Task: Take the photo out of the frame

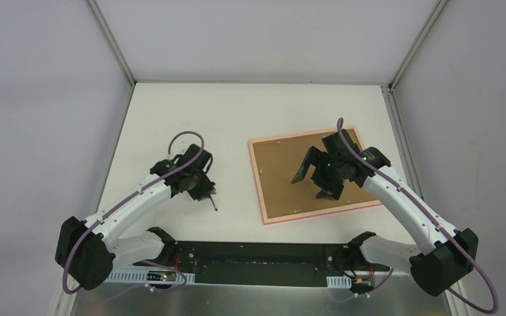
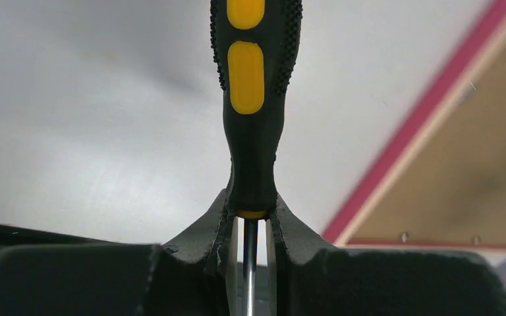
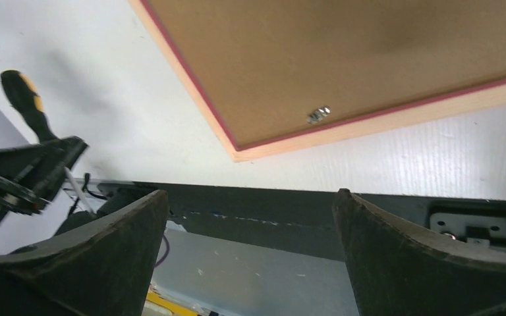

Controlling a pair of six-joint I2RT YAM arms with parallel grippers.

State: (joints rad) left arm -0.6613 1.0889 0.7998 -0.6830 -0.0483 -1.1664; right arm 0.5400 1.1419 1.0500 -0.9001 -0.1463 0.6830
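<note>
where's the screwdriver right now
The screwdriver is clamped in the left gripper, over the left half of the table in the top view. The pink frame lies just to its right.

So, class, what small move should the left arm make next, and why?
Probably carry the screwdriver left, away from the frame: the left fingers clamp it, though small metal tabs pin the brown backing.
</note>
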